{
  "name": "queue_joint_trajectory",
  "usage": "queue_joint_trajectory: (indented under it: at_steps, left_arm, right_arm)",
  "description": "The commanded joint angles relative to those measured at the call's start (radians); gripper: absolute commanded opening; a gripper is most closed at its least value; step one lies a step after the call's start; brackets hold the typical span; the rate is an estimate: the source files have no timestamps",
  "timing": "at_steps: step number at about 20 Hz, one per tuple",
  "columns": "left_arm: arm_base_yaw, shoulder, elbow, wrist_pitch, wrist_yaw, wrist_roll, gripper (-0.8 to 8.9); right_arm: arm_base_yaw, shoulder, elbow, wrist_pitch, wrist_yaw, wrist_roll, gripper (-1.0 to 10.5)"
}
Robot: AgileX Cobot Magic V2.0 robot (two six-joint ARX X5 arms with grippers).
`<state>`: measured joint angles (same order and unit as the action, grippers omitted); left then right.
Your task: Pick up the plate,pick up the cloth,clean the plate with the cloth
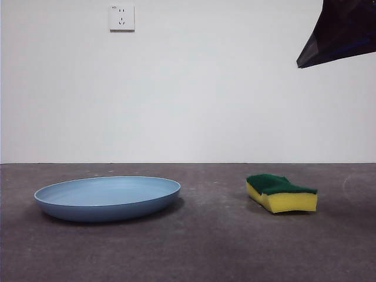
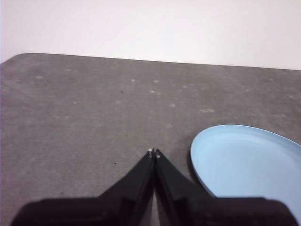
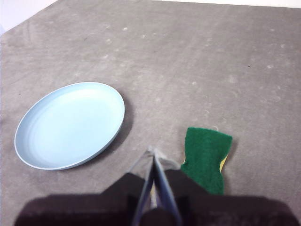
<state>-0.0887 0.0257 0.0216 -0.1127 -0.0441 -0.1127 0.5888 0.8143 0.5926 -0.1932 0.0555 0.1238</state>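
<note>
Stretching back to a plain white wall with a socket high on it, the grey, speckled bench carries the blue plate flat toward its left side and the sponge, green layer up, well apart toward its right. The left claw hangs above bare bench with its jaws clenched on nothing, the plate's rim lying just beside its tips. The right claw, a dark tip at the front view's top right corner, hovers high with jaws pressed together and empty, above the gap between plate and sponge, the sponge nearer.
</note>
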Motion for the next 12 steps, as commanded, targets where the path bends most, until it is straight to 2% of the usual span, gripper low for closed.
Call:
queue_joint_trajectory:
  at_steps: [1,4,12]
  left_arm:
    - [0.019,-0.024,-0.018,-0.032,0.006,0.011,-0.01]
    - [0.034,-0.024,-0.018,-0.075,0.048,0.013,-0.01]
    - [0.034,-0.024,-0.018,-0.071,0.047,0.011,-0.01]
  right_arm:
    - [0.000,0.001,-0.009,0.004,0.003,0.010,0.0]
    - [0.000,0.001,-0.009,0.004,0.003,0.010,0.0]
    - [0.000,0.001,-0.009,0.004,0.003,0.010,0.0]
